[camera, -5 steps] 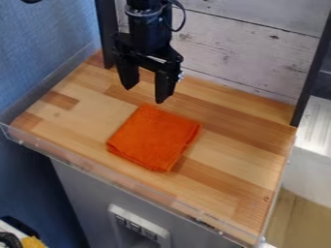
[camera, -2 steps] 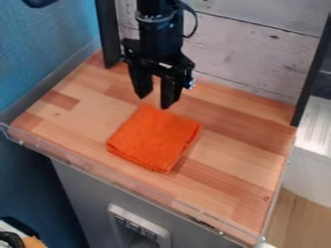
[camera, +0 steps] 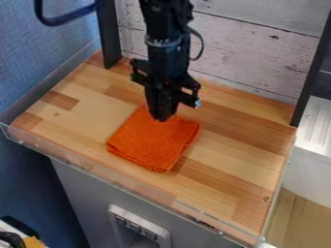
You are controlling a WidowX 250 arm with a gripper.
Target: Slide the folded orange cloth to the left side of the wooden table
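Over orange cloth (camera: 153, 144), tool (camera: 163, 117), contact unclear.

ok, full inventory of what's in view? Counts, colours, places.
cloth: 1, orange, folded, mid-worktop
worktop: 1, brown wood, centre
edging: clear, along worktop's near side
plank backdrop: 1, whitish, behind
uprights: 2, black, flanking backdrop
wall: blue, left
switch panel: 1, pale, below worktop
ridged surface: white, right
floor: wood-coloured, lower right
arm: 1, black, from top edge
gripper: 1, black, fingers together at cloth's far corner
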